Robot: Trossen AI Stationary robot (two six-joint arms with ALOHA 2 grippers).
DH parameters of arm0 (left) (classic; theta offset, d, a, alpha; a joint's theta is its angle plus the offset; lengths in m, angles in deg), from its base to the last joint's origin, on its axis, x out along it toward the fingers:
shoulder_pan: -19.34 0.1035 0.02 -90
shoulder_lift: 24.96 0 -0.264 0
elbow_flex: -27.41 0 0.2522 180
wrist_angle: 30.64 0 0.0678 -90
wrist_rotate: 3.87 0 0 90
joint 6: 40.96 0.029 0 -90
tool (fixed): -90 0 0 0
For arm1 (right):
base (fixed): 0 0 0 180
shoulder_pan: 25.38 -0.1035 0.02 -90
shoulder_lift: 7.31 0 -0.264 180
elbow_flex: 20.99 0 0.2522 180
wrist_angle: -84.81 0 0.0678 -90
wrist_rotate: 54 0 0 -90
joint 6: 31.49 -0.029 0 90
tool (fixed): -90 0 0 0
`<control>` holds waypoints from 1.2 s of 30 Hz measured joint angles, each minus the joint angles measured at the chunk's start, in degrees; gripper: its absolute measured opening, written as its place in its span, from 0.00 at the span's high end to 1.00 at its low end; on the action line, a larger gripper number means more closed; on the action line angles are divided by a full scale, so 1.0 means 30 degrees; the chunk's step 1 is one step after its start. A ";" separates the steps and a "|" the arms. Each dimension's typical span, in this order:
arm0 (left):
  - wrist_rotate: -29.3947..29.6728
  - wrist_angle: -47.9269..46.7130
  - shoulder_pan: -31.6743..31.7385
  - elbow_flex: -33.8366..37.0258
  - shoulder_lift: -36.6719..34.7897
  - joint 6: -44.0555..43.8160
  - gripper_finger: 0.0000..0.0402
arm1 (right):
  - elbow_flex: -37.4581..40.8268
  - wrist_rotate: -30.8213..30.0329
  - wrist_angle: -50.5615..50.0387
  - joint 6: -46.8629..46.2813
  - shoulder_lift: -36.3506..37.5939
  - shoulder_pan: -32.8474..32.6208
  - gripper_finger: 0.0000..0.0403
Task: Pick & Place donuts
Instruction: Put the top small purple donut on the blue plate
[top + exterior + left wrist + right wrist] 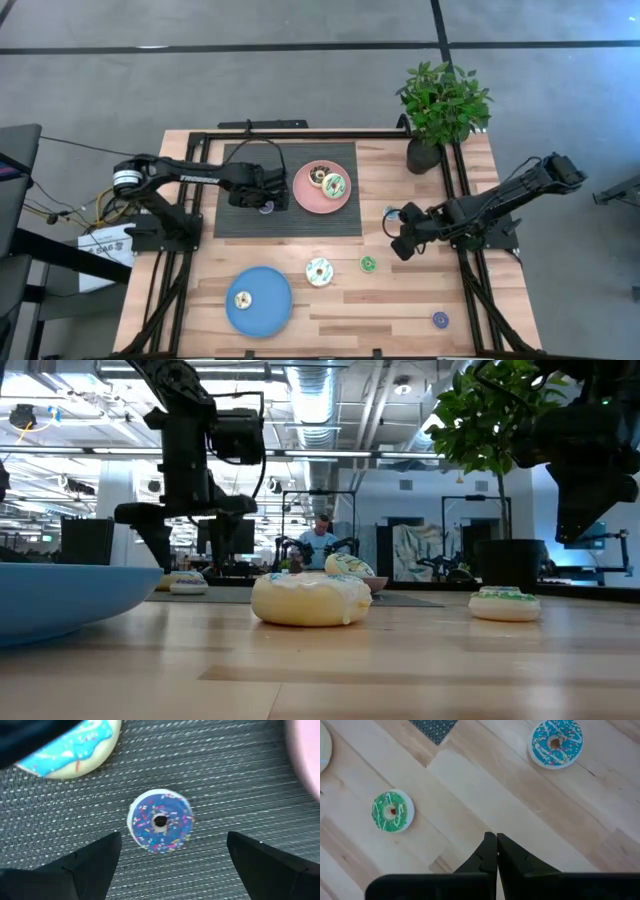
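My left gripper [173, 839] is open over the dark mat [290, 222], pointing down. Its fingers stand on either side of a small purple sprinkled donut [160, 821] lying flat on the mat, without touching it. A large light-blue donut [70, 745] lies on the mat just beyond. My right gripper [496, 851] is shut above bare wood, between a small green donut [392, 811] and a small teal donut [555, 742]. The pink plate [305, 200] carries two donuts and the blue plate [270, 318] carries a cream one [243, 299].
A large white-and-green donut [319, 271] and a small purple donut [440, 320] lie on the wood. A potted plant [440, 105] stands at the far right corner. A black frame runs along the table's edges. In the low view a person [322, 540] sits far behind the table.
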 joint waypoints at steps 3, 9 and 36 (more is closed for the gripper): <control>0.0032 0.0076 0.0000 0.0000 0.0593 -0.0079 0.11 | 0.0000 -0.0006 0.0000 0.0405 0.0000 0.0000 1.00; 0.0779 0.0353 0.0000 0.0015 0.0958 -0.0867 0.11 | 0.0000 0.0015 0.0007 0.0531 0.0000 0.0000 1.00; 0.1027 0.0976 0.0109 0.0022 0.1534 -0.0965 0.16 | 0.0000 0.0000 0.0305 0.0692 -0.0007 0.0000 1.00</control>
